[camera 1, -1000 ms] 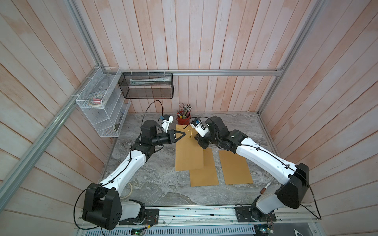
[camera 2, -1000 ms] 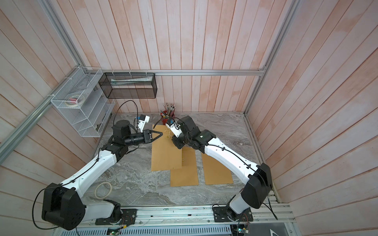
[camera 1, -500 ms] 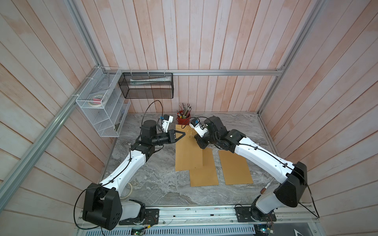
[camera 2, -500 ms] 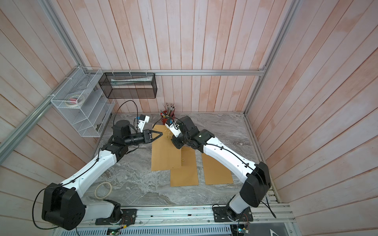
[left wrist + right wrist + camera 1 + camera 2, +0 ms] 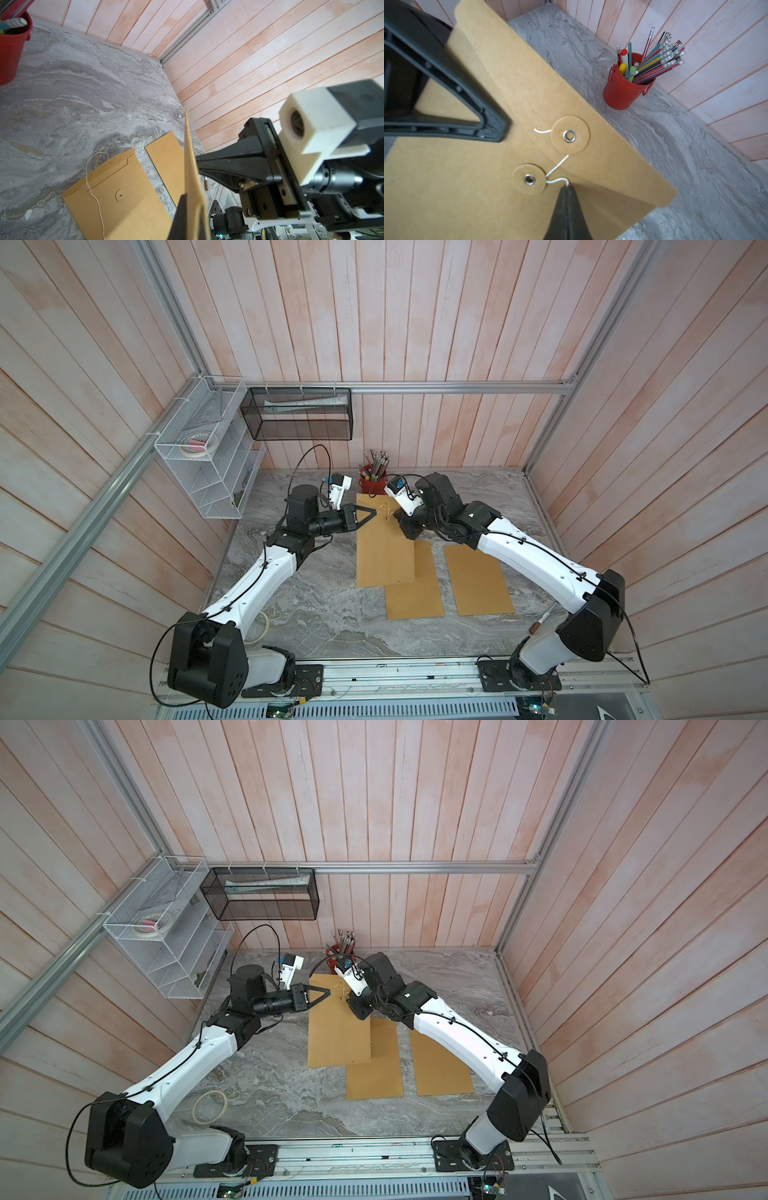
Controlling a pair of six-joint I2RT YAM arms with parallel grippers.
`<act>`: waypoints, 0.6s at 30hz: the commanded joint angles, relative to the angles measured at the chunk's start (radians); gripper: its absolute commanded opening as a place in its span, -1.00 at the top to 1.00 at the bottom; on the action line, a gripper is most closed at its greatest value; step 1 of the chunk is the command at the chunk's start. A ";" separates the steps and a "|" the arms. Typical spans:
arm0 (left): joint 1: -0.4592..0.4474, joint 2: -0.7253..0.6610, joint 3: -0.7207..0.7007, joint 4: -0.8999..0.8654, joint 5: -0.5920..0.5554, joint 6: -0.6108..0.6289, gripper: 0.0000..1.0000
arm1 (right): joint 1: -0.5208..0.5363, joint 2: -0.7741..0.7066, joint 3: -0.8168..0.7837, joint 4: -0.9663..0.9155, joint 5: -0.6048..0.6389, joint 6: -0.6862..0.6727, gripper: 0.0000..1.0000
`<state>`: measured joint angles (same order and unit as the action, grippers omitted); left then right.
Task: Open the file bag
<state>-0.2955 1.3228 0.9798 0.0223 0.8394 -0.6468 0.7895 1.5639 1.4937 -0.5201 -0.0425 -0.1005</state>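
No legible text, label or number anywhere.

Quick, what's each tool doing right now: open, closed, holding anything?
Left tool: closed, holding the file bag by its edge.
Right tool: closed, pinching the white string.

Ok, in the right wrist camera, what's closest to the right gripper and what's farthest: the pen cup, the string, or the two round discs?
1. String: pinched in the right gripper's shut fingers.
2. Body disc: on the bag, just beside the tip.
3. Flap disc: the next one along, farther.
4. Pen cup: off the bag, farthest.
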 commanded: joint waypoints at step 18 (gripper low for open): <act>-0.002 -0.023 -0.052 0.067 0.006 -0.004 1.00 | 0.008 0.013 0.070 0.025 -0.059 0.031 1.00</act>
<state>-0.2955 1.3216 0.9470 0.0456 0.8394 -0.6476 0.7898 1.5639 1.5326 -0.5083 -0.0780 -0.0807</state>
